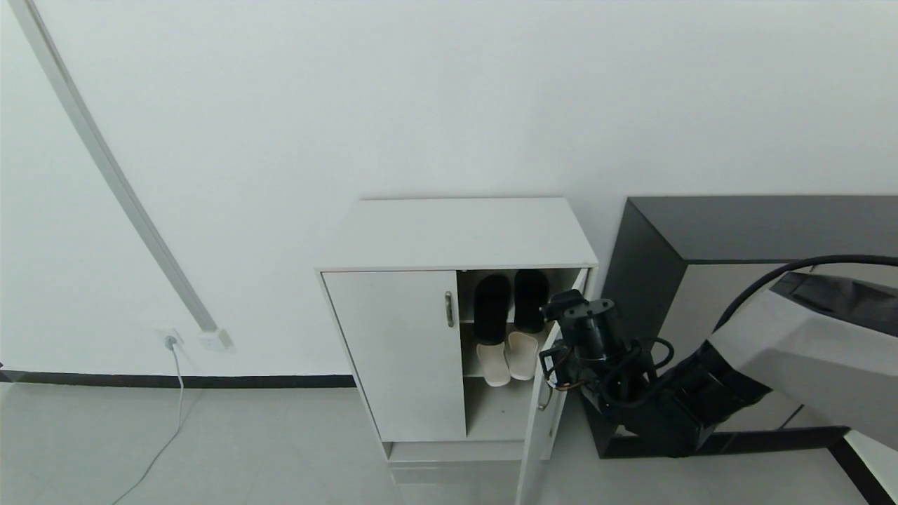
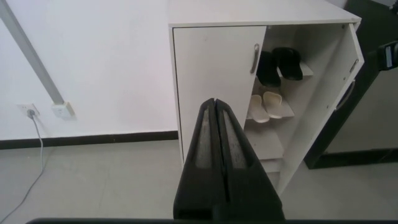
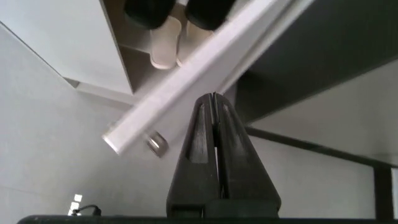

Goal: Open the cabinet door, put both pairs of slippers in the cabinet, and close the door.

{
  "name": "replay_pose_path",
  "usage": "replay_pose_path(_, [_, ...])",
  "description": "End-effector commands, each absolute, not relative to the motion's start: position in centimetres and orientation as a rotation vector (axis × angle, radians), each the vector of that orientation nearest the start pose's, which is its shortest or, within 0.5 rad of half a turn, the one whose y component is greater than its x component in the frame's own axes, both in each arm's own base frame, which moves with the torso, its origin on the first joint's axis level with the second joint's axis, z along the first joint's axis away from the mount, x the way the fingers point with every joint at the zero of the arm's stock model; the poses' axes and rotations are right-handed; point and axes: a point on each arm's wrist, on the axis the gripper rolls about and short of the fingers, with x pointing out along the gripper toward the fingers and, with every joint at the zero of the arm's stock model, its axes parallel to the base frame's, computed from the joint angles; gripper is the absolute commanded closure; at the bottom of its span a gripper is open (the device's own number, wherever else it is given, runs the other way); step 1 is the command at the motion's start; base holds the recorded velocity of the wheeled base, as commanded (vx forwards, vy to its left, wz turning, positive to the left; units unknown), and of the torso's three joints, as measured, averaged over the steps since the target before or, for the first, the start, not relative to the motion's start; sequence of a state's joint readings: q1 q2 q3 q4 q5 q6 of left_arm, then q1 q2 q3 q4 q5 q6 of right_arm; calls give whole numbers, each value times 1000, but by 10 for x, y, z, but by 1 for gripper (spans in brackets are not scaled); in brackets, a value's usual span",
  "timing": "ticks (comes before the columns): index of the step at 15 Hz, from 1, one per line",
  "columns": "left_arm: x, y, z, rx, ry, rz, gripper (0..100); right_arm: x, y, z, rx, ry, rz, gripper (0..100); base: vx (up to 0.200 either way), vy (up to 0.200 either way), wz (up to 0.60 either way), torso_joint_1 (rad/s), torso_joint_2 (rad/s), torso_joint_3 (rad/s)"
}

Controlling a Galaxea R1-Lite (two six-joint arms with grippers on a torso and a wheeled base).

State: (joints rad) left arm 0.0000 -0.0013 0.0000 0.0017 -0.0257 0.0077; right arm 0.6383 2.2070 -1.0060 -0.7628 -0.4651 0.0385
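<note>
One cabinet (image 1: 456,231); two doors (image 1: 396,351), one of them shut and one open; two handles (image 1: 449,309); two black slippers (image 1: 492,305); two white slippers (image 1: 494,363); one wall socket (image 1: 170,341).

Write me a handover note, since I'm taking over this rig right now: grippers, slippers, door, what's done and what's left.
Left gripper: shut, empty, back from the cabinet.
Right gripper: shut, empty, by the open door.
Black slippers on the upper shelf, white slippers on the shelf below.
Done: door open, both pairs in.
Left: close the door.
</note>
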Motion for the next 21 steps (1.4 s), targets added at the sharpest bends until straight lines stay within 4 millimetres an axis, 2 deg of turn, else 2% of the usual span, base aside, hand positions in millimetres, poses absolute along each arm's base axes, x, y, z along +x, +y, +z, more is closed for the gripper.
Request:
replay_pose_path(1, [-23, -1, 75, 8, 1, -28, 100, 345, 246, 38, -139, 330, 184, 100, 0, 0, 0, 0, 0, 0])
replay_pose_path(6, [-23, -1, 75, 8, 1, -26, 100, 348, 253, 53, 57, 256, 324, 100, 0, 0, 0, 0, 0, 0])
replay_pose_path(11, [-23, -1, 75, 6, 1, -28, 100, 321, 229, 51, 76, 300, 564, 100, 0, 0, 0, 0, 0, 0])
replay_pose_path(14, [-23, -1, 75, 8, 1, -26, 100, 308, 219, 40, 28, 303, 671, 100, 0, 0, 0, 0, 0, 0])
replay_pose_path(16, [-23, -1, 75, 8, 1, -26, 100, 308, 219, 39, 17, 303, 675, 100, 0, 0, 0, 0, 0, 0])
replay_pose_path(21, [-23, -1, 75, 8, 1, -26, 100, 308, 219, 39, 18, 298, 674, 100, 200, 0, 0, -2, 1, 3])
